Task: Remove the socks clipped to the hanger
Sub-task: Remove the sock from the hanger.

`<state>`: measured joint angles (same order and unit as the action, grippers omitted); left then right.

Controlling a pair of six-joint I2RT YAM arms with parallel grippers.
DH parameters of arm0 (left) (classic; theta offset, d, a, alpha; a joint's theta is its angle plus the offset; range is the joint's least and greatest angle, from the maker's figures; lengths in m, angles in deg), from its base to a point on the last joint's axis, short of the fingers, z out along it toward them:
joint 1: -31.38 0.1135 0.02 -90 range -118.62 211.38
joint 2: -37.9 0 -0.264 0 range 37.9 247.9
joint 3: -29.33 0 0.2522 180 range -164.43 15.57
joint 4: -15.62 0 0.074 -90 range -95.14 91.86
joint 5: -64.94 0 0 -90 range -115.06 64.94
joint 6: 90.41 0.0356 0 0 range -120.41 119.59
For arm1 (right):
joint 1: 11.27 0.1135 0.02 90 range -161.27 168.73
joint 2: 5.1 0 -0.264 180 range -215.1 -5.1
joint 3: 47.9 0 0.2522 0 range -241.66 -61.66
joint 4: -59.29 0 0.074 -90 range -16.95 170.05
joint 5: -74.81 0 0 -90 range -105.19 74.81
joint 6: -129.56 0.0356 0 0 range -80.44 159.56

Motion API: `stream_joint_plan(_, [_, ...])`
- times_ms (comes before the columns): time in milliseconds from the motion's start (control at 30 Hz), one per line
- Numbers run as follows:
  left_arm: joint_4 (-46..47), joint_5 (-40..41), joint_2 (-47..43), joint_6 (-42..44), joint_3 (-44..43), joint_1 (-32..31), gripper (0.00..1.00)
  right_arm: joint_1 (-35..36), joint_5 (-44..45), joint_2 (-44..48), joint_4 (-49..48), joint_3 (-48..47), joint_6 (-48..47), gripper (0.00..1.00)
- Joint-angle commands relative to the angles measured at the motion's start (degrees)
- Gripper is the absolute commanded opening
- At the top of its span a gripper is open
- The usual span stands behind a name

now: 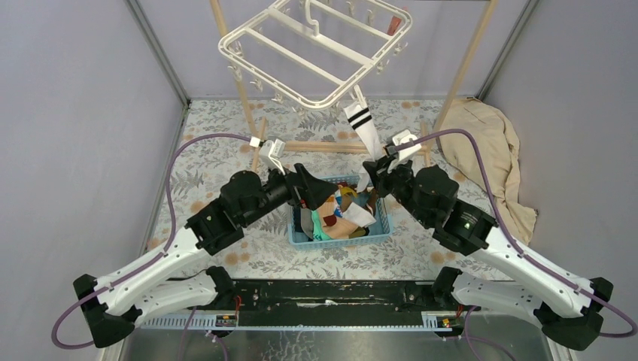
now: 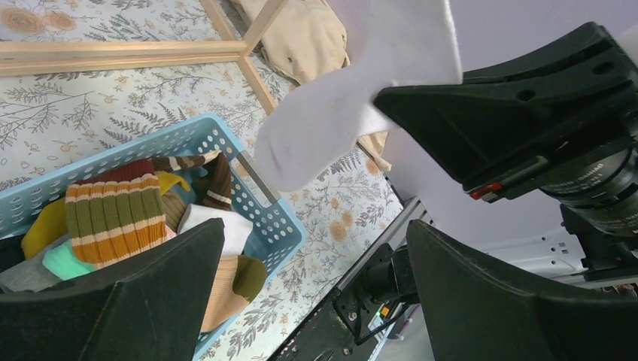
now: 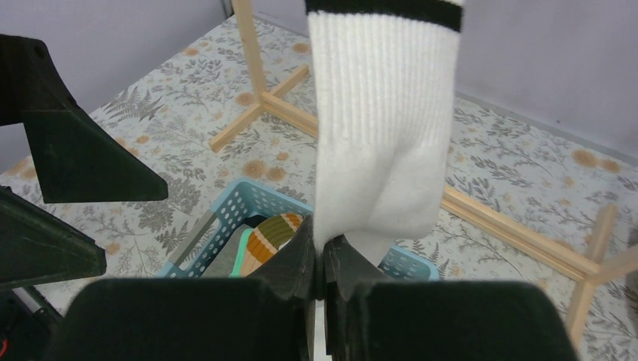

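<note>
The white hanger [image 1: 316,45] hangs tilted at the top of the view. A white sock with black stripes [image 1: 363,128] dangles from a clip on its near edge. My right gripper [image 1: 374,169] is shut on the lower end of this sock [image 3: 384,135], the fabric pinched between the fingertips [image 3: 322,244]. A small reddish sock [image 1: 394,25] is clipped at the hanger's far right corner. My left gripper [image 1: 305,189] stands open above the basket, nothing between its fingers [image 2: 316,248]. The white sock's toe [image 2: 353,98] hangs just ahead of it.
A blue perforated basket [image 1: 384,222] between the arms holds several loose socks, among them a brown-striped one [image 2: 113,214]. The wooden rack's base bar [image 1: 323,147] and poles [image 1: 466,60] stand behind it. A beige cloth [image 1: 489,150] lies at the right.
</note>
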<state>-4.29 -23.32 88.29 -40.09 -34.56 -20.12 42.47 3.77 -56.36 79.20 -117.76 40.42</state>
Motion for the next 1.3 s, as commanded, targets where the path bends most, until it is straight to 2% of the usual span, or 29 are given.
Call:
stream_joint_plan(0, [5.7, 0.5, 1.3, 1.1, -1.7, -0.5, 0.99, 0.3, 4.3, 3.2, -0.2, 0.2, -0.5, 0.00])
stream_joint_plan(200, [7.7, 2.0, 3.1, 1.3, -4.4, -1.6, 0.99, 0.2, 5.5, 3.6, -0.3, 1.3, -2.4, 0.00])
stream_joint_plan(367, [9.6, 3.0, 6.8, 0.2, -6.5, -1.8, 0.99, 0.1, 3.1, 3.5, -0.6, 0.3, -1.1, 0.00])
stream_joint_plan(700, [18.3, 0.7, 9.0, 0.3, -1.0, -3.1, 0.99, -0.2, 1.8, 3.3, 1.2, -2.1, 0.6, 0.00])
stream_joint_plan(900, [18.9, 2.9, 10.8, 1.7, -8.6, -3.9, 0.99, -0.7, 1.7, 3.3, 1.0, -0.8, 1.0, 0.00])
stream_joint_plan(1133, [23.8, 4.5, 14.5, 1.2, -14.4, -4.0, 0.99, -0.7, 0.9, 1.9, -0.4, 0.1, 1.5, 0.00])
stream_joint_plan(1267, [24.5, 5.1, 15.5, 1.0, -13.2, -4.1, 0.99, -0.6, -1.4, 1.7, -0.3, -1.3, 2.6, 0.00])
